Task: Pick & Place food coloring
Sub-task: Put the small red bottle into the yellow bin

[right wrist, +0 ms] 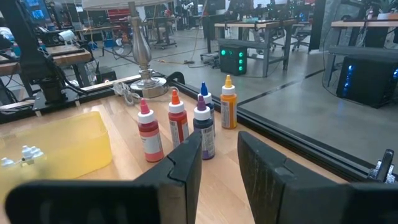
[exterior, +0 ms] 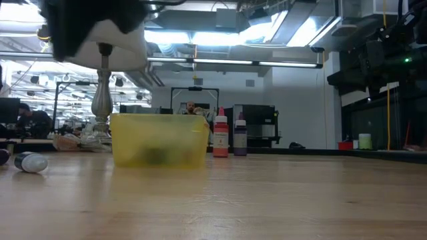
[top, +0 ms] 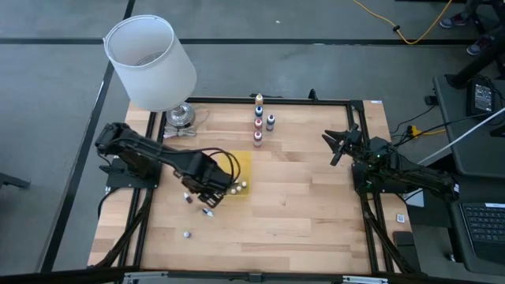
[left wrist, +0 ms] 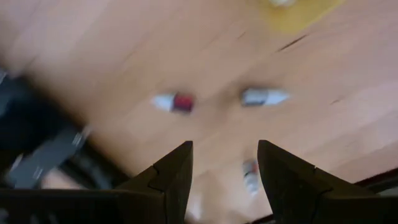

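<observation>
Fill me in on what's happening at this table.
The left gripper hovers open and empty beside the yellow tray, above small food coloring bottles lying loose on the wooden table. Other bottles stand upright in a group near the lamp. The right gripper waits at the right side, holding nothing.

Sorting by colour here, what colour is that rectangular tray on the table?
Translucent yellow tray, clearest in the low view.
</observation>
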